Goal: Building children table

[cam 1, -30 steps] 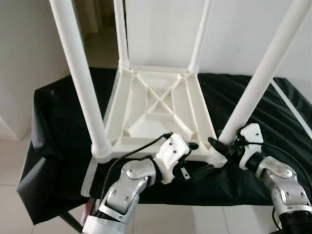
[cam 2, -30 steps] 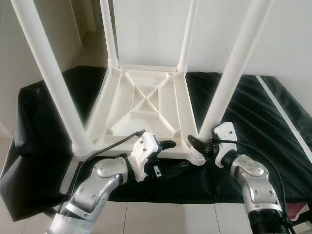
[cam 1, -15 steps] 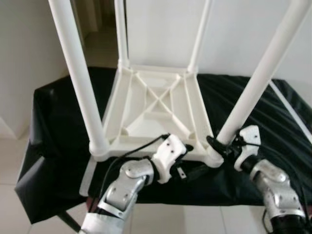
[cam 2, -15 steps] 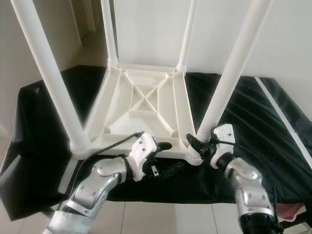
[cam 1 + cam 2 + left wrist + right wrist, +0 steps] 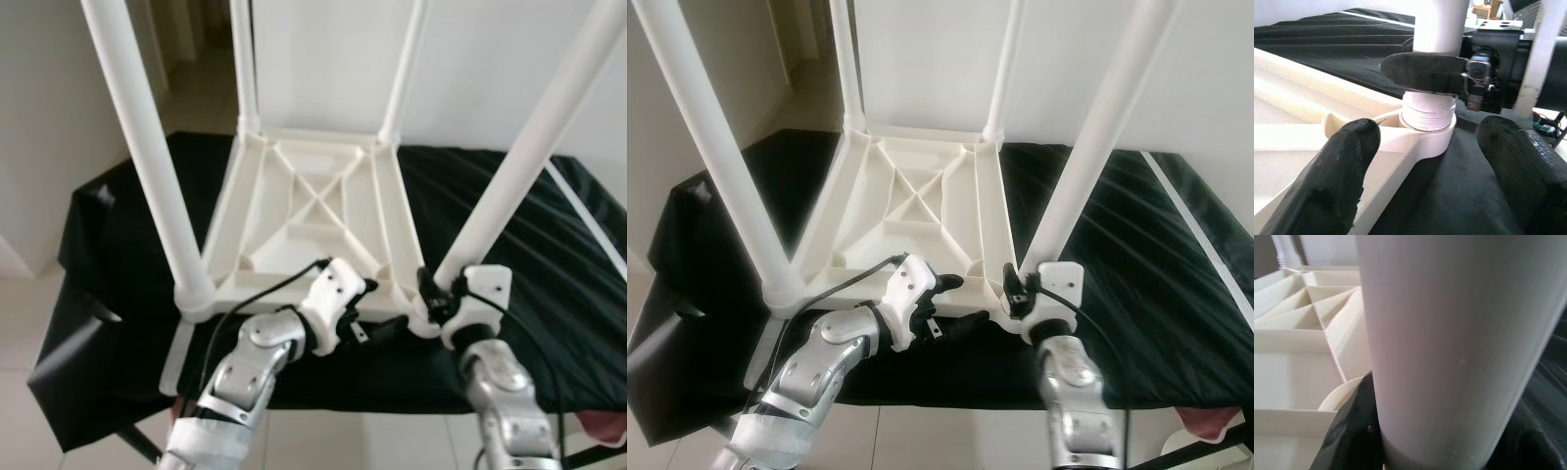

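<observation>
1. A white plastic tabletop (image 5: 313, 220) is laid upside down on a black cloth (image 5: 549, 255), its ribbed underside facing up and four white legs standing upright at its corners.
2. The near right leg (image 5: 509, 181) is seated in its corner socket (image 5: 1427, 129) on the side nearest the robot.
3. The right gripper (image 5: 431, 299) is closed around the base of the near right leg, just above the socket; one black finger (image 5: 1422, 72) is seen pressed across the leg.
4. The left gripper (image 5: 377, 318) is held at the near edge of the tabletop, just beside the same corner, with its fingers (image 5: 1332, 181) spread apart and nothing gripped; whether the lower finger rests on the cloth is not clearly shown.
5. The near left leg (image 5: 142, 157) is left untouched.
</observation>
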You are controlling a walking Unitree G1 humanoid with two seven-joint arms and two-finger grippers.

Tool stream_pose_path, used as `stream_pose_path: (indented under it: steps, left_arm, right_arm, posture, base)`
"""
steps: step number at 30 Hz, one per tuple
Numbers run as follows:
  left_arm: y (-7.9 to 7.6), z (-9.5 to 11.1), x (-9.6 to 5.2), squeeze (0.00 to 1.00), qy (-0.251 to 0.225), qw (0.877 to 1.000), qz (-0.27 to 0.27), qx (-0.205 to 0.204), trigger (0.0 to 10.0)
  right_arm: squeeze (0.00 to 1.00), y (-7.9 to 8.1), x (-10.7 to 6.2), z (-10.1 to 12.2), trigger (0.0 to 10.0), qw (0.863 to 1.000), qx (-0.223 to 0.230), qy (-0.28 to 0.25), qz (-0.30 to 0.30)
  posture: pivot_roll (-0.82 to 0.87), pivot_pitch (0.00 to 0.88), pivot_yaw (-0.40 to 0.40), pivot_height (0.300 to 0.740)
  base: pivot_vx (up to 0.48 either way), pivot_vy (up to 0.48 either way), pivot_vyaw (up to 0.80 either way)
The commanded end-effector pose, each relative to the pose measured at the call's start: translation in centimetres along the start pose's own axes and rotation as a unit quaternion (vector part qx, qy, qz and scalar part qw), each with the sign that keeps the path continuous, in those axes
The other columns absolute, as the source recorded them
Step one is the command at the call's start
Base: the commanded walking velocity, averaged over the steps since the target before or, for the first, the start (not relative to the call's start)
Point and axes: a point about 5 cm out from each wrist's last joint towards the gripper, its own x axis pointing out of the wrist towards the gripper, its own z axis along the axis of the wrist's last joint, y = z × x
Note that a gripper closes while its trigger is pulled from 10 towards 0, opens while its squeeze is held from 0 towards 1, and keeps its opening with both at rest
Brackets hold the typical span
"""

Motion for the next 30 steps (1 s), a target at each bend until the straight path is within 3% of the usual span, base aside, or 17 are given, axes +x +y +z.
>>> stream_pose_path:
  steps: [1,2,5,8,10,19,20,21,22,30]
  left_arm:
    - [0.6,-0.2,0.0,0.0,0.006,0.998,0.06,0.002,10.0]
    - [0.7,-0.2,0.0,0.0,0.007,0.998,0.061,0.002,10.0]
    - [0.8,-0.2,0.0,0.0,0.008,0.998,0.062,0.002,10.0]
    - [1.1,-0.2,-0.1,0.0,0.007,0.998,0.07,-0.003,10.0]
    - [1.2,-0.2,-0.1,0.0,0.008,0.997,0.071,-0.005,10.0]
    - [1.3,-0.4,-0.2,0.0,0.016,0.997,0.07,0.004,10.0]
    - [1.3,-0.3,-0.2,0.0,0.015,0.997,0.072,0.004,10.0]
    - [1.3,-0.3,-0.2,0.0,0.015,0.997,0.072,0.004,10.0]
    - [1.4,-0.3,-0.2,0.0,0.015,0.997,0.074,0.005,10.0]
    - [1.3,-0.3,-0.1,0.0,0.013,0.997,0.074,0.008,10.0]
  right_arm:
    - [0.0,-0.3,0.0,-0.9,10.0,0.998,0.0,0.034,-0.052]
    - [0.0,-0.4,-0.1,-1.2,10.0,0.995,0.007,0.047,-0.089]
    - [0.0,-0.4,-0.2,-1.4,10.0,0.992,0.012,0.057,-0.116]
    - [0.0,0.4,-0.3,-2.0,10.0,0.984,0.048,0.075,-0.153]
    - [0.0,1.7,-0.2,-1.6,10.0,0.987,0.07,0.056,-0.13]
    - [0.0,2.4,-0.6,-0.8,10.0,0.992,0.061,0.046,-0.103]
    - [0.15,2.6,-0.6,-0.6,10.0,0.992,0.07,0.042,-0.096]
    - [0.15,2.6,-0.6,-0.6,10.0,0.992,0.07,0.042,-0.096]
    - [1.0,2.7,-0.6,-0.4,10.0,0.993,0.074,0.036,-0.088]
    - [1.0,2.6,-0.3,0.1,10.0,0.995,0.071,0.031,-0.054]
  posture:
    - [0.0,0.0,-0.04,0.74]
    - [0.0,0.0,-0.036,0.74]
    - [0.0,0.0,-0.036,0.74]
    - [0.0,0.0,-0.023,0.74]
    - [0.0,0.0,-0.017,0.74]
    - [0.0,0.0,-0.023,0.74]
    - [0.0,0.0,-0.026,0.74]
    - [0.0,0.0,-0.026,0.74]
    - [0.01,0.0,-0.03,0.74]
    - [0.0,0.0,-0.034,0.74]
  base:
    - [0.0,0.0,0.0]
    - [0.0,0.0,0.0]
    - [0.0,0.0,0.0]
    - [0.0,0.0,0.0]
    - [0.0,0.0,0.0]
    - [0.0,0.0,0.0]
    - [0.0,0.0,0.0]
    - [0.0,0.0,0.0]
    - [0.0,0.0,0.0]
    - [0.0,0.0,0.0]
